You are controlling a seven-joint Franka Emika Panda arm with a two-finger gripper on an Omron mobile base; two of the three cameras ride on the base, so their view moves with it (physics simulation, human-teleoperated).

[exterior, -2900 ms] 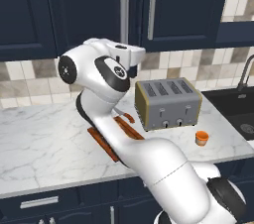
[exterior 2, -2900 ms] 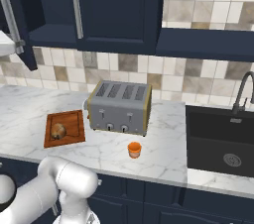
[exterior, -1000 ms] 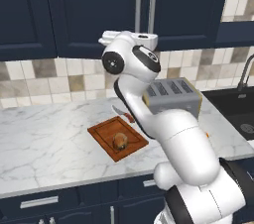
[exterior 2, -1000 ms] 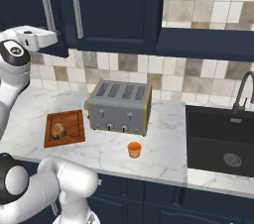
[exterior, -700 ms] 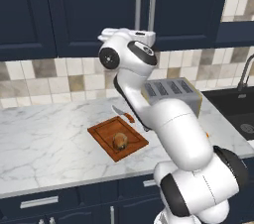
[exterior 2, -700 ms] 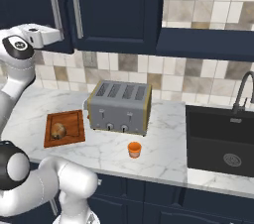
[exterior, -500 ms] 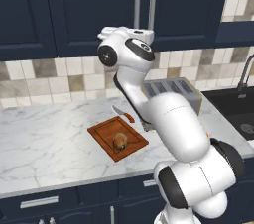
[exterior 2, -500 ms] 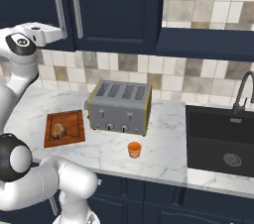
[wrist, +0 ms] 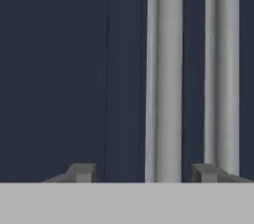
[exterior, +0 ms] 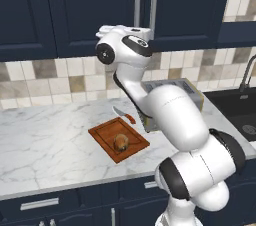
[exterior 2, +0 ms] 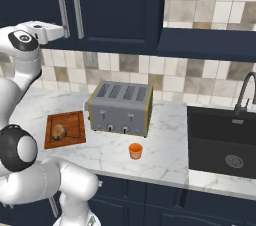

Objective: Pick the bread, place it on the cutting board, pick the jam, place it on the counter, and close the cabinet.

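Your arm rises from the base in a thick white column, bends at a dark-ringed elbow low in the left base view, then climbs to a second dark joint high up, where the wrist turns level and points forward. In the right base view the same upper joint sits at the far left, with the white hand stretching out to the right from it. Your gripper (wrist: 143, 173) is held level and raised, well above the base. In the hand view its two small dark fingertips (wrist: 82, 172) stand well apart at the bottom, the jaws spread wide with a cabinet door's handle between them.
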